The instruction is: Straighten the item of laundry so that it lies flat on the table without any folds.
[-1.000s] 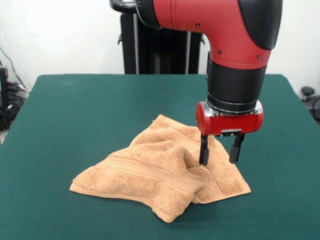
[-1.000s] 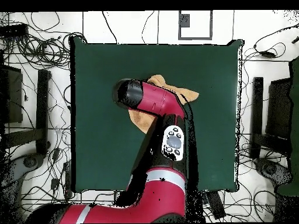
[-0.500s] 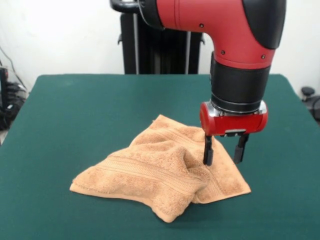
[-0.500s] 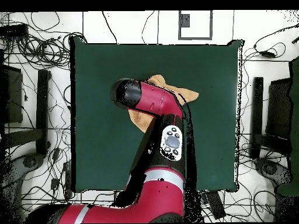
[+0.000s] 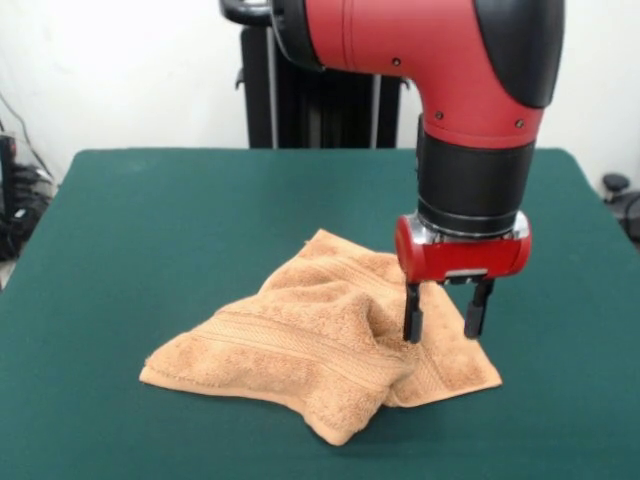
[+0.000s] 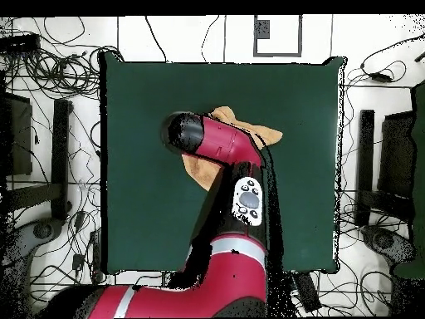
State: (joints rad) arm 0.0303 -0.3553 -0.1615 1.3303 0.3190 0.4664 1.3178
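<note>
An orange-tan terry towel [image 5: 320, 350] is seen crumpled on the dark green table [image 5: 150, 230], near the centre in the front view. A thick fold is heaped across its middle, a ribbed band runs along it, and flatter corners are spread left and right.

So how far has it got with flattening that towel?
Nothing looks done yet: the orange-tan towel lies bunched on the green table, with a thick fold doubled over its middle. In hand: the open gripper hangs over the towel's flatter corner, one finger at the fold's edge, gripping nothing. Left: take hold, pull the fold out and spread the towel flat.
</note>
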